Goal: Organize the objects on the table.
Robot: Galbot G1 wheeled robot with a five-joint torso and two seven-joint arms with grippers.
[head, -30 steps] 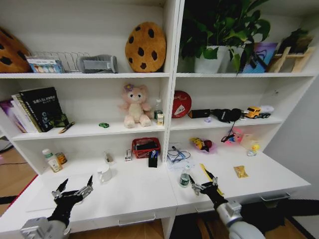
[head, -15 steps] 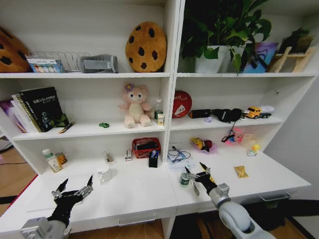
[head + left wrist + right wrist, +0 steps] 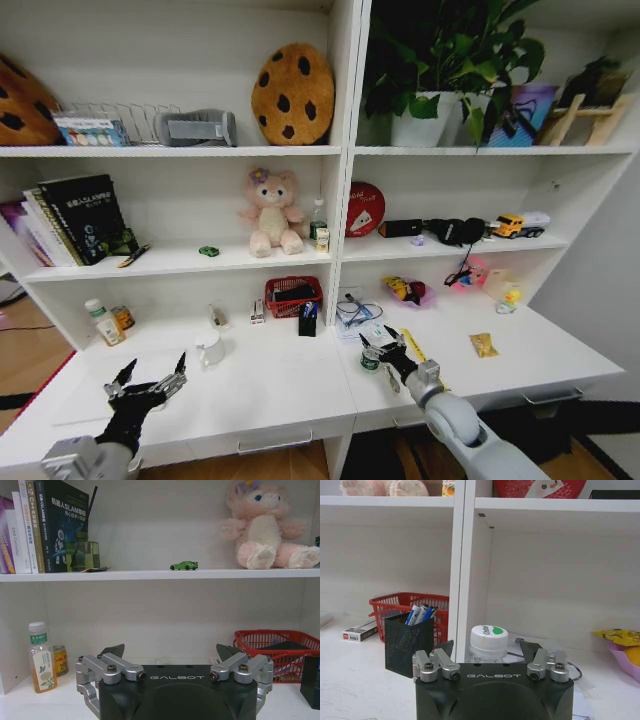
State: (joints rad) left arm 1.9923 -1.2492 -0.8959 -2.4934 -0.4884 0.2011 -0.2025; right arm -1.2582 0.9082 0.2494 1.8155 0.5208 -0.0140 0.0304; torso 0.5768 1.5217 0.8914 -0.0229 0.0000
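Observation:
A small clear plastic bottle [image 3: 369,360] with a white cap stands on the long white table [image 3: 280,392], right of its middle. My right gripper [image 3: 377,343] is open at the bottle, one finger on each side of it, not closed on it. In the right wrist view the bottle's cap [image 3: 489,636] sits between the spread fingers of the right gripper [image 3: 486,645]. My left gripper [image 3: 148,381] hovers open and empty over the table's left front; the left wrist view shows this left gripper [image 3: 170,652] facing the shelving.
A white mug [image 3: 210,350], tea bottle [image 3: 103,322] and can [image 3: 123,318] stand on the left. A red basket [image 3: 292,296] and a black pen holder [image 3: 307,318] stand at the centre back. A yellow strip [image 3: 413,346], yellow packet [image 3: 483,345] and pink bowl [image 3: 405,292] lie right.
My right gripper has moved forward and to the left up to the small bottle, so its fingers now flank it. The left gripper has stayed where it was.

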